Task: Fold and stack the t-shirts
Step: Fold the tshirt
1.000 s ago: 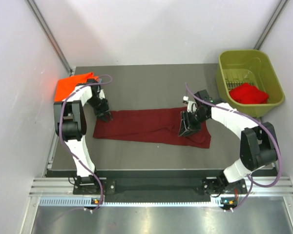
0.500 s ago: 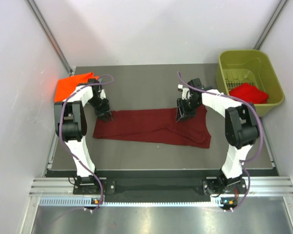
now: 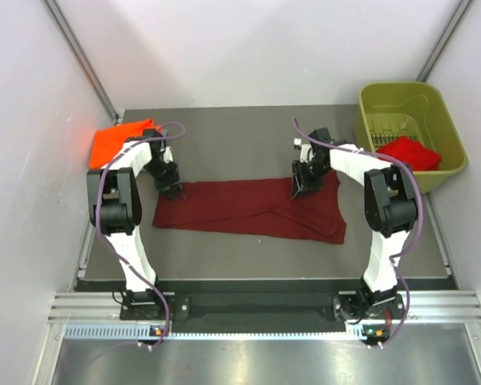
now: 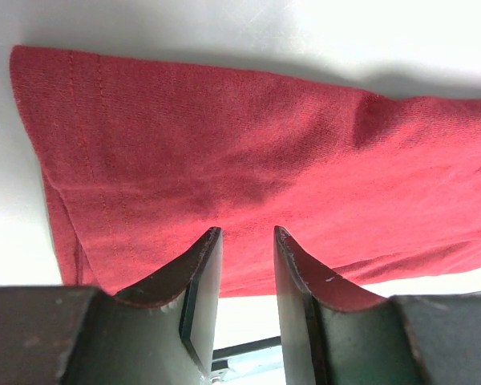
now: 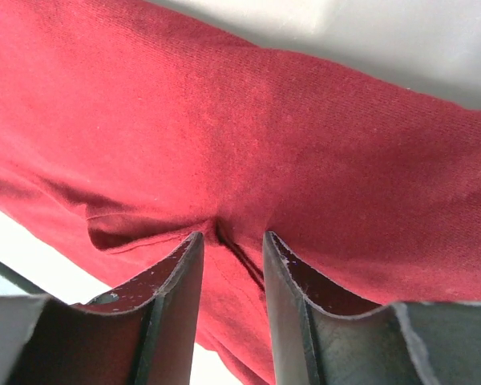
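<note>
The dark maroon t-shirt (image 3: 248,210) lies spread in a long strip across the middle of the table. My left gripper (image 3: 172,191) is open at its far left corner; the left wrist view shows the jaws (image 4: 247,233) apart over the cloth's (image 4: 224,144) edge. My right gripper (image 3: 303,188) is open on the shirt's far edge toward the right; its jaws (image 5: 231,237) straddle a small crease in the cloth (image 5: 305,120). The bright orange t-shirt (image 3: 119,141) lies folded at the far left. The bright red t-shirt (image 3: 407,152) lies in the bin. The grey-blue shirt is out of view.
The olive-green plastic bin (image 3: 445,120) stands at the far right, beside the table's right edge. White walls close in on the left, back and right. Bare dark table (image 3: 240,136) stretches behind the maroon shirt and in front of it.
My right gripper has moved from the shirt's near right part to its far edge. The left gripper and the shirts have stayed put.
</note>
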{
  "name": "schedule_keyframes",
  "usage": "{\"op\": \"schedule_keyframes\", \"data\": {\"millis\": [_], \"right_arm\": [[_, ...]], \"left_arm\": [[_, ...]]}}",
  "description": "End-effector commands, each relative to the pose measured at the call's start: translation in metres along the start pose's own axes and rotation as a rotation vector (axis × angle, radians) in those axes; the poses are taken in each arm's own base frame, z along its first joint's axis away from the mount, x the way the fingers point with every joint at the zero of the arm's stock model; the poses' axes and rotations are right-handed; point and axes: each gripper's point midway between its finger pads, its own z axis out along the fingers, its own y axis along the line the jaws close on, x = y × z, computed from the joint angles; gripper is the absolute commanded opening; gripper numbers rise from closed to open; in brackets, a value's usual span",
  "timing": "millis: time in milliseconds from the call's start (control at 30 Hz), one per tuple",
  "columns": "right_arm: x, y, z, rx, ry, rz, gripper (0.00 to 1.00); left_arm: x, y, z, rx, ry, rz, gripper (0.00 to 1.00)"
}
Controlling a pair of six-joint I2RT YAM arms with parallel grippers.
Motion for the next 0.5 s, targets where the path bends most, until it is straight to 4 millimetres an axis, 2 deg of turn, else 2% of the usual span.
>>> {"op": "schedule_keyframes", "data": {"millis": [0,167,367,400,467], "right_arm": [[-0.011,0.012,-0.009,-0.03,-0.033,-0.018,0.36],[0.005,0.02,-0.001,-0.042,0.005,-0.029,0.32],[0.008,0.034,0.003,-0.069,0.022,-0.048,0.15],[0.008,0.036,0.004,-0.073,0.024,-0.049,0.08],[0.006,0.04,0.0,-0.075,0.016,-0.059,0.01]], "left_arm": [[-0.011,-0.009,-0.011,0.026,-0.055,0.013,0.37],[-0.013,-0.01,-0.011,0.028,-0.058,0.01,0.37],[-0.011,-0.009,-0.012,0.03,-0.059,0.013,0.37],[-0.01,-0.009,-0.012,0.029,-0.058,0.012,0.37],[-0.01,-0.01,-0.012,0.03,-0.06,0.014,0.37]]}}
